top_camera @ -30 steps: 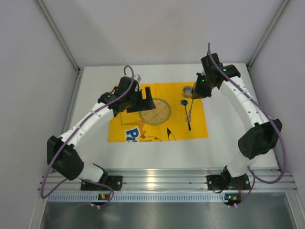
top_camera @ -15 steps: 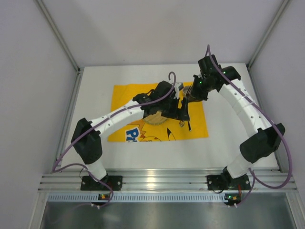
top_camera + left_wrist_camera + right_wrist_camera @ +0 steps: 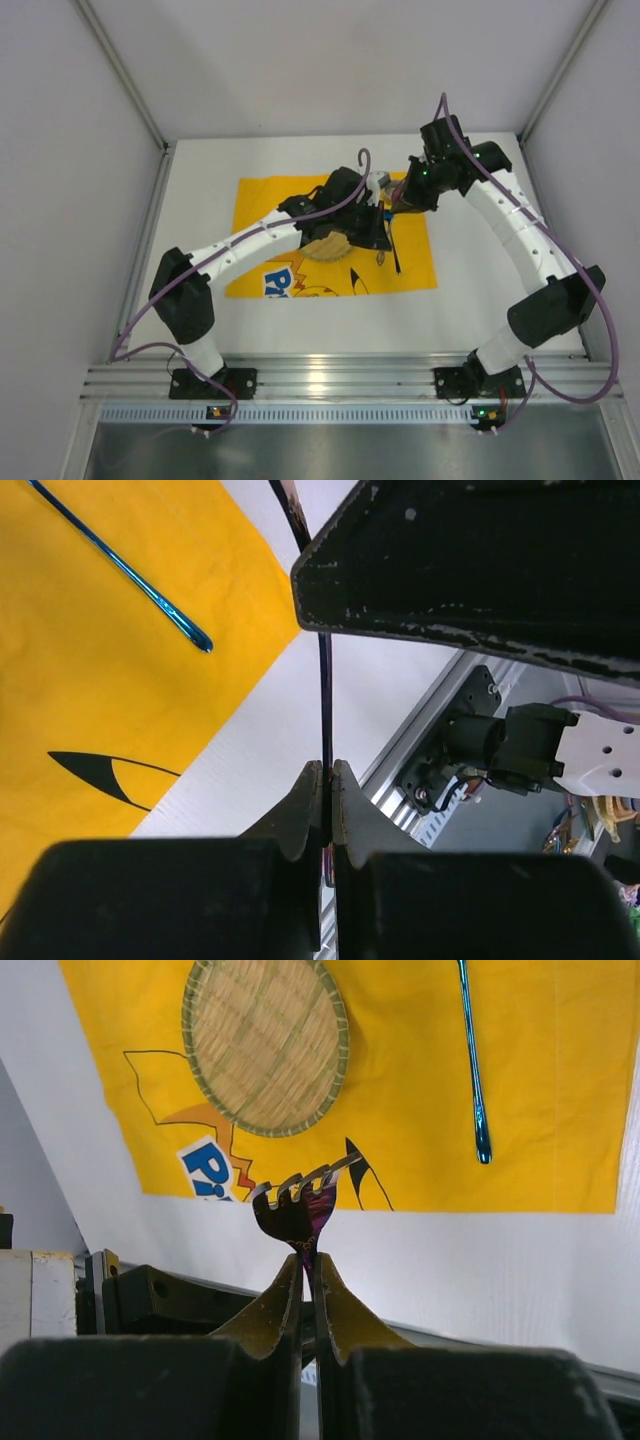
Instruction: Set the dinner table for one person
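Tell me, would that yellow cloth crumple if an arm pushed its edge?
Probably: the yellow cloth looks thin and lies flat with a faint fold crease, so likely floppy and light. The woven mat and blue utensil resting on it may pin it slightly, though both look light.

Yellow cloth [image 3: 420, 1110] with black cartoon outlines and blue-and-white patch, tan woven mat [image 3: 265, 1045] edged green beyond the right gripper [image 3: 310, 1280], blue utensil [image 3: 472, 1060] right of it, purple-sheened fork [image 3: 300, 1215] in its grip, dark handle [image 3: 325, 700] in the left gripper [image 3: 325, 780], white dinner table [image 3: 500, 1260].
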Available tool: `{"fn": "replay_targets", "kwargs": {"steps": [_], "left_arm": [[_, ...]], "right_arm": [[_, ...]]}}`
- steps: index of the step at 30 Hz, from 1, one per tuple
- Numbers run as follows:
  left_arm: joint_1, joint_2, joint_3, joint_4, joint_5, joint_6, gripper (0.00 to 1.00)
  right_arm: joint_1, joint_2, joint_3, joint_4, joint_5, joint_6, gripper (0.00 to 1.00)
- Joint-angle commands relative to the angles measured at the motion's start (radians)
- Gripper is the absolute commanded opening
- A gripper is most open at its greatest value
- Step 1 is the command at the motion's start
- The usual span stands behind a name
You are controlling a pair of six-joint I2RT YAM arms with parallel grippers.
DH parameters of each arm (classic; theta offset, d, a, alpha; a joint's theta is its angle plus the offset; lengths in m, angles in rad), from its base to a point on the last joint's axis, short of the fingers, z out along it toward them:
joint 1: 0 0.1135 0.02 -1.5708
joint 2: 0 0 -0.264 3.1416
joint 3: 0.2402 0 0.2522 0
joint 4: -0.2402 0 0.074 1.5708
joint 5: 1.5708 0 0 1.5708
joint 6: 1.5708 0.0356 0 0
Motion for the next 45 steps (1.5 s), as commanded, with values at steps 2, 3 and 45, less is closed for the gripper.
{"fn": "replay_targets", "kwargs": {"steps": [2,3,45], "left_arm": [[0.012,-0.022,-0.005,0.080,0.030,0.016,0.00],[0.030,-0.032,-0.016,0.073,0.047,0.021,0.00],[0.798,0.177,-0.178,-0.506,0.004,0.306,0.45]], "right_arm": [[0.004,-0.052,0.007,0.043,-0.072,0.014,0.35],[0.004,-0.046,0.018,0.036,-0.074,-0.001,0.56],[-0.226,-0.198,-0.263,0.032,-0.132,-0.164,0.87]]}}
